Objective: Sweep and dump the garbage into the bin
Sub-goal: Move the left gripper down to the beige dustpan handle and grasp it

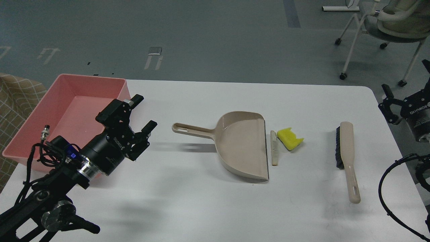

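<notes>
The pink bin (72,107) stands empty at the table's far left. The yellow sponge chunk (289,138) and the thin off-white slice (274,148) lie on the white table (208,208), just right of the open mouth of the beige dustpan (242,144). A beige hand brush (346,151) with dark bristles lies further right. My left gripper (142,112) is open and empty, well above the table between the bin and the dustpan's handle. My right gripper (406,79) is open and empty, beyond the table's right edge.
An office chair (393,20) stands on the grey floor at the back right. A beige checked cloth (13,90) lies left of the bin. Cables of my right arm (386,188) hang over the table's right edge.
</notes>
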{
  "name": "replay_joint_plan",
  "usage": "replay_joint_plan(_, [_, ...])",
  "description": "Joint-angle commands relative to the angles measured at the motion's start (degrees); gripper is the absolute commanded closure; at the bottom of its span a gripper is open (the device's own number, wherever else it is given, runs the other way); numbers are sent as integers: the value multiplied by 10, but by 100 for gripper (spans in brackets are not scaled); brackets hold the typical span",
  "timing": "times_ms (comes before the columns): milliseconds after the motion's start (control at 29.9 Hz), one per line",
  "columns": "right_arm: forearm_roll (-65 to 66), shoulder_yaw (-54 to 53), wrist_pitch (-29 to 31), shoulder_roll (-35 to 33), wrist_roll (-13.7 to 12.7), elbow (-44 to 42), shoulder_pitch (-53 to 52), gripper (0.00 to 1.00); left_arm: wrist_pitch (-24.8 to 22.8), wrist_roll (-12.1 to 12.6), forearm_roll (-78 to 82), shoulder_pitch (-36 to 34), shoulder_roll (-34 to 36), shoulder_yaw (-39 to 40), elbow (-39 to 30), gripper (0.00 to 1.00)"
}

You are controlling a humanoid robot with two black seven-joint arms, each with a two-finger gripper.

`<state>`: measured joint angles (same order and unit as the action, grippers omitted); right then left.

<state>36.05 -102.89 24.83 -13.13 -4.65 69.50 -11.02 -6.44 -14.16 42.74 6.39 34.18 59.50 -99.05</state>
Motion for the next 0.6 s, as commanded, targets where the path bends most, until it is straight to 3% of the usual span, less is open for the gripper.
replay_joint_plan(0, [0,-1,0,3,0,3,1,0,40,4,47,0,-2,-42,3,9])
replay_joint_plan(134, [0,-4,0,3,0,3,7,0,57,5,94,-8,-10,-89,20,9])
replay_joint_plan(335, [1,-4,0,3,0,3,14,0,55,8,93,-37,-25,-97,64,9])
replay_joint_plan(569, [1,-13,1,2,0,3,16,0,57,2,93,-111,-77,-145,164,10])
